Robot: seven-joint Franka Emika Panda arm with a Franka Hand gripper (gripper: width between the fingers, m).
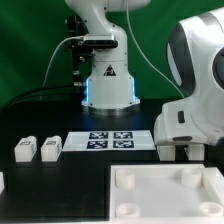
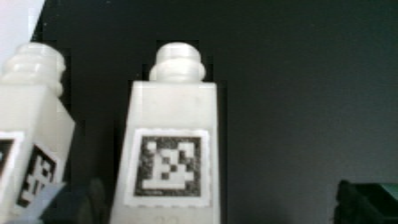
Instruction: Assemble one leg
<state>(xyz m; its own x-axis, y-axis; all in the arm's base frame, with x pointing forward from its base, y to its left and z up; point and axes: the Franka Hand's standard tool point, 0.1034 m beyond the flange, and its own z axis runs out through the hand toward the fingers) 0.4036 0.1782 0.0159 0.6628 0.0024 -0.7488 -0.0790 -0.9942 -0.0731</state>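
Note:
In the wrist view a white leg [image 2: 173, 140] with a black-and-white tag lies on the black table, its knobbed end pointing away. A second leg [image 2: 27, 120] lies beside it. My gripper [image 2: 217, 205] is open. Its dark fingertips [image 2: 370, 200] show on either side of the near end of the first leg, and neither touches it. In the exterior view the gripper [image 1: 182, 152] hangs low over the table at the right, and the near ends of two legs show just under it. Two more legs [image 1: 24, 150] [image 1: 50, 148] lie at the left.
The marker board [image 1: 110, 140] lies mid-table in front of the robot base. The large white square panel [image 1: 130, 195] with corner sockets fills the near right. Another white part [image 1: 2, 182] shows at the exterior view's left edge.

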